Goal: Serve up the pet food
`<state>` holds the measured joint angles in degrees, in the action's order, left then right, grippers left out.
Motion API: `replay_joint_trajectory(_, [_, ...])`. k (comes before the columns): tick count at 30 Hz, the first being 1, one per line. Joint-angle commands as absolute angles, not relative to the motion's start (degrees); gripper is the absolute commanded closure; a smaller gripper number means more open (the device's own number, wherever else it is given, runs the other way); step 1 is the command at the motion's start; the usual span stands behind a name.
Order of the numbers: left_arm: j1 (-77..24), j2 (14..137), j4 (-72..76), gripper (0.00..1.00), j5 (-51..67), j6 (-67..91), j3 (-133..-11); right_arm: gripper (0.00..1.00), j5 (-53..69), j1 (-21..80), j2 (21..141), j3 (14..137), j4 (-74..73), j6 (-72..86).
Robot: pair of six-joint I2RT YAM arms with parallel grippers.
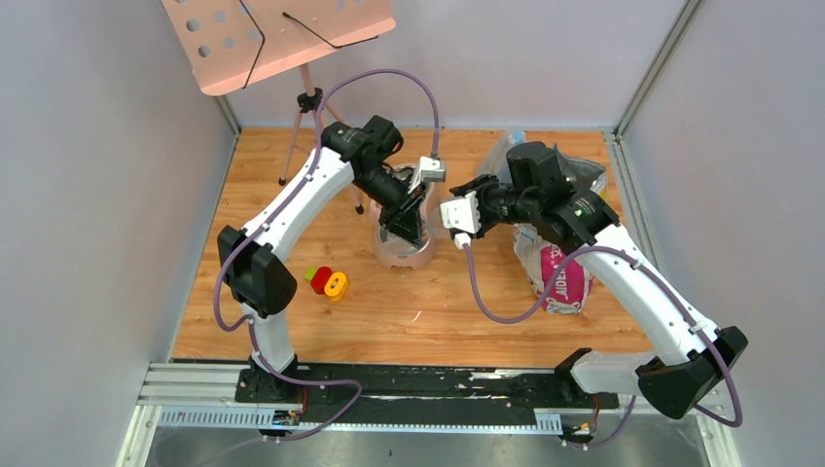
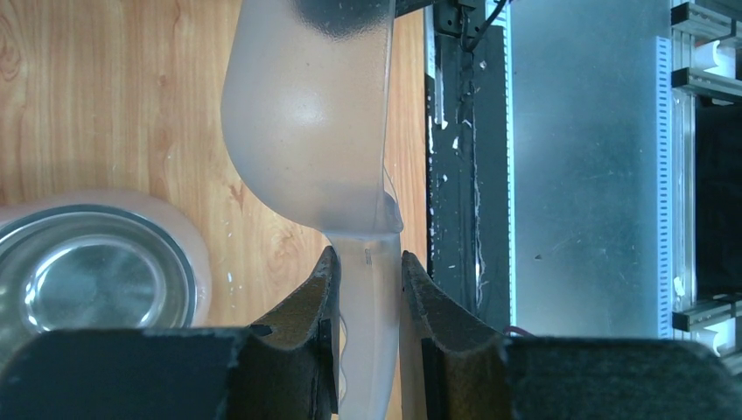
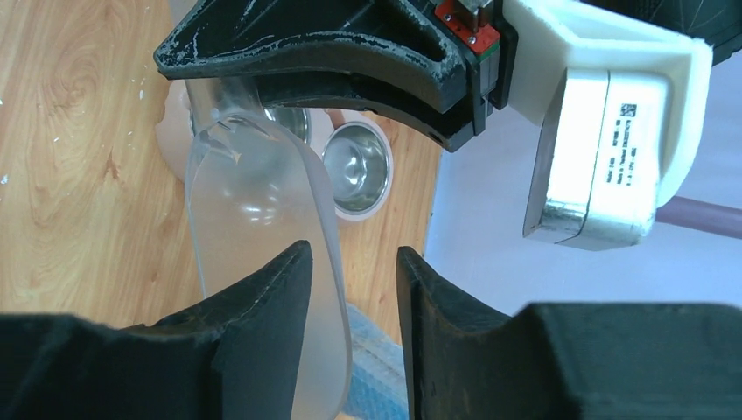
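Observation:
My left gripper (image 1: pixel 404 226) (image 2: pixel 366 255) is shut on the handle of a translucent plastic scoop (image 2: pixel 306 114), held over the pink feeder (image 1: pixel 404 255). In the right wrist view the scoop (image 3: pixel 254 201) hangs from the left gripper's fingers (image 3: pixel 315 52), with two steel bowls (image 3: pixel 357 171) behind it. My right gripper (image 1: pixel 440 207) (image 3: pixel 350 249) is closing on the scoop. The scoop's front rim lies against its left finger and reaches into the gap. The steel bowl (image 2: pixel 87 280) in the left wrist view holds no kibble. The pet food is in the printed bag under my right arm.
A white, yellow and pink printed bag (image 1: pixel 562 277) lies under my right arm, with clear plastic (image 1: pixel 584 175) behind it. A red-and-yellow toy (image 1: pixel 329 282) lies left of the feeder. A pink music stand (image 1: pixel 277 34) stands on a tripod (image 1: pixel 311 126) at the back left. Grey walls enclose the table.

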<state>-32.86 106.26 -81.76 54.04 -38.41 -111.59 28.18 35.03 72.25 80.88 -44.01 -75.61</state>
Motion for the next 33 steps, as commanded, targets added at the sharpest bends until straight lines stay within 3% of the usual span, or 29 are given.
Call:
replay_joint_trajectory(1, [-32.9,106.3,-84.0,1.0,56.0,-41.1,-114.1,0.62,26.9,36.3,72.4,80.8,-43.6,-78.9])
replay_joint_trajectory(4, [-32.9,106.3,-84.1,0.98,55.7,-41.1,-114.2,0.86,25.8,37.0,72.8,80.1,-43.5,-78.9])
replay_joint_trajectory(5, [-32.9,106.2,-83.9,0.92,55.6,-40.8,-114.3,0.94,25.5,37.2,72.8,79.9,-43.4,-78.7])
replay_joint_trajectory(6, [-32.9,106.0,-83.5,0.75,55.0,-40.4,-114.3,1.0,25.0,37.2,72.8,79.7,-43.3,-78.3])
replay_joint_trajectory(8, [-32.6,104.7,-80.4,0.59,54.8,-36.0,-113.4,1.0,23.3,37.2,72.8,79.5,-42.8,-76.2])
replay_joint_trajectory(14, [-24.3,95.0,-46.2,0.33,57.1,-8.9,-101.6,1.0,21.4,31.7,73.6,82.7,-41.7,-64.3])
replay_joint_trajectory(21, [-17.4,91.0,-14.3,0.26,58.5,25.8,-94.0,1.0,27.7,21.8,75.6,88.9,-39.7,-44.2])
replay_joint_trajectory(22, [-17.0,91.0,-9.7,0.14,57.4,32.2,-94.1,1.0,28.6,20.8,75.3,88.7,-38.6,-41.7])
replay_joint_trajectory(24, [-16.8,91.4,-5.6,0.02,56.8,38.6,-94.9,1.0,30.2,19.2,74.4,88.5,-36.8,-36.6])
replay_joint_trajectory(29, [-16.3,92.6,-5.5,0.0,59.2,39.5,-96.1,1.0,33.6,18.0,73.0,87.9,-35.1,-27.8])
replay_joint_trajectory(33, [-14.7,91.8,8.8,0.0,63.2,52.1,-90.2,1.0,32.7,17.7,71.7,86.3,-30.5,-17.1])
